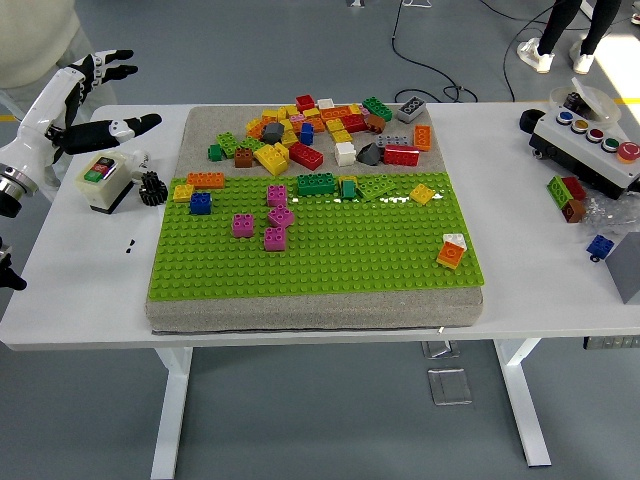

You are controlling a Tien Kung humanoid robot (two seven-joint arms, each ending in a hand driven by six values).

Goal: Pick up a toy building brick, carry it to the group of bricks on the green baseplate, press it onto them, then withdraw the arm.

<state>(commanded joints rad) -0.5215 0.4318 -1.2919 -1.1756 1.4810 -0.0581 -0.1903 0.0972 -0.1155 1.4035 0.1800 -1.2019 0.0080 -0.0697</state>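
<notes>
The green baseplate (pixel 330 255) lies on a grey pad at the table's middle. A group of magenta bricks (pixel 268 220) stands on its left half, with a blue brick (pixel 200 203), an orange brick (pixel 206 180) and a yellow one (pixel 183 192) near the left edge. An orange and white brick (pixel 451 250) sits at the right edge. A pile of several loose mixed bricks (pixel 320 130) covers the pad behind the plate. My left hand (pixel 105 98) hovers off the pad's far left corner, fingers spread, holding nothing. The right arm is out of sight.
A small box with red and green buttons (pixel 101 178) and a black gear-like piece (pixel 151 188) sit just below my left hand. A button console (pixel 590 145) and a few loose bricks (pixel 568 195) occupy the table's right end. A person's legs (pixel 565 35) stand at the far right.
</notes>
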